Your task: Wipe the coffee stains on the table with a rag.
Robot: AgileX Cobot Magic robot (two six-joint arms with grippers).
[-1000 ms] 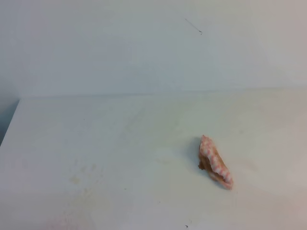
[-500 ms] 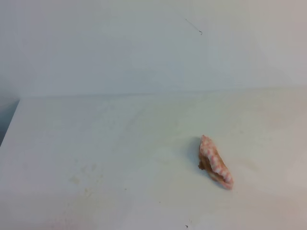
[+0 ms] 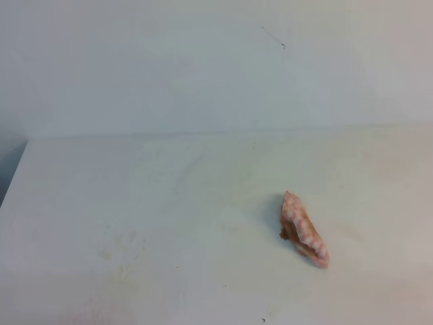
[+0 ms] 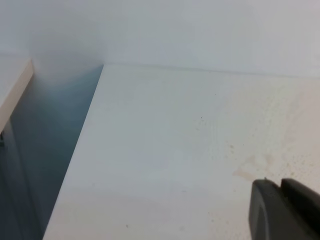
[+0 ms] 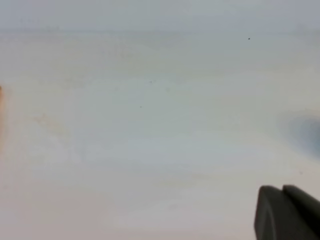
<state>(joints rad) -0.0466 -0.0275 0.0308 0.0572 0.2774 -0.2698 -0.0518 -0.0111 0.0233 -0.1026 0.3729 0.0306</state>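
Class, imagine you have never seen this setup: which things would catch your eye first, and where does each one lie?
First the rag, a bunched pink-and-white checked cloth lying alone right of centre on the white table, with a brownish patch showing at its left edge. Next, faint yellowish smudges mark the tabletop towards the front left. No arm shows in the high view; only dark gripper fingers sit in the wrist views' lower right corners.

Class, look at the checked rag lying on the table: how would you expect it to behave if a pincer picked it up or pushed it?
The rag lies bunched in folds, so it is probably floppy and would droop when lifted. It looks small and thin, likely light. Pushed across the table, it would more likely slide or crumple than roll.
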